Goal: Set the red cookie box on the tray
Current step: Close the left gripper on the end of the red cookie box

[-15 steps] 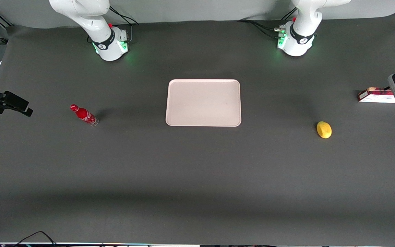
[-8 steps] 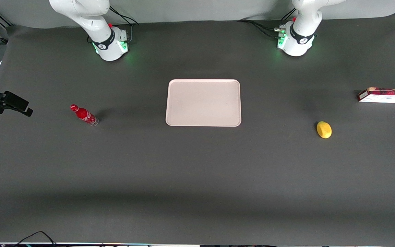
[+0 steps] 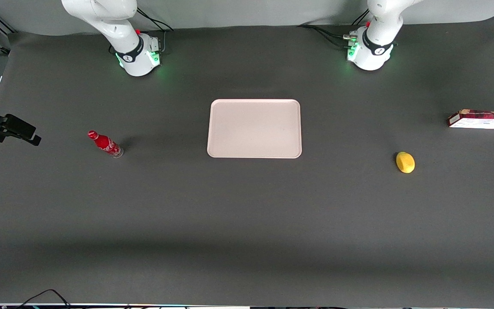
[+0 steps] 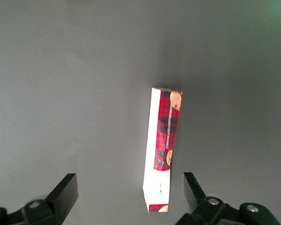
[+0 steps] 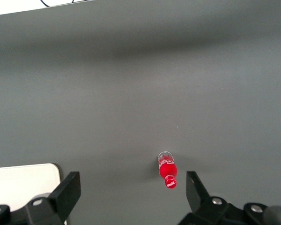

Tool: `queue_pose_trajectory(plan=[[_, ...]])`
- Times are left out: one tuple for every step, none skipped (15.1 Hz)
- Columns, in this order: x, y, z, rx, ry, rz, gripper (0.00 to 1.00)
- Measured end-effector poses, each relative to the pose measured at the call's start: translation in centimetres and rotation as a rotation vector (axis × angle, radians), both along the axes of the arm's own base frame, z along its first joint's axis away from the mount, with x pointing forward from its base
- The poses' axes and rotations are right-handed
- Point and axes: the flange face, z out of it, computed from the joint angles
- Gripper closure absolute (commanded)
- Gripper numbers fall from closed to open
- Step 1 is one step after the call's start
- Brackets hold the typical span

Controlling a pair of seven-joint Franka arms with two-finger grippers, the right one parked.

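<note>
Red cookie box [image 4: 163,150] on edge on table well below spread pincer [image 4: 130,197], untouched.

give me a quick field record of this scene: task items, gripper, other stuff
red cookie box: on its narrow side on the table, toward the working arm's end
tray: mid-table, nothing on it
gripper: open, above the box, holding nothing
other: yellow lemon, red bottle
task status: box not yet picked up
</note>
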Motion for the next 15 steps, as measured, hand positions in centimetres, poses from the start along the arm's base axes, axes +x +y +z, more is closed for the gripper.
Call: queue_pose_trajectory(plan=[[-0.7,1.3,-1.0,0.004,-0.005,0.013,0.0],[-1.4,2.5,-2.1,0.006,-0.007,0.023,0.0],[-2.0,3.8,-3.3,0.012,-0.013,0.026,0.0],[-2.3,4.9,-4.5,0.018,-0.018,0.024,0.0],[-2.7,5.8,-5.7,0.018,-0.017,0.019,0.0],[-3.1,6.5,-7.0,0.009,-0.012,0.019,0.0],[-3.4,7.0,-8.4,-0.01,-0.008,0.017,0.0],[-3.7,7.3,-9.7,-0.031,0.0,0.007,0.0],[-3.8,7.5,-11.0,-0.05,0.005,-0.007,0.0],[-3.9,7.7,-12.0,-0.063,0.009,-0.023,0.0],[-4.1,7.9,-12.8,-0.071,0.012,-0.039,0.0],[-4.3,8.1,-13.4,-0.076,0.012,-0.05,0.0],[-4.5,8.4,-13.8,-0.077,0.01,-0.058,0.0],[-4.7,8.6,-14.1,-0.073,0.006,-0.06,0.0],[-5.0,8.8,-14.3,-0.067,0.0,-0.058,0.0]])
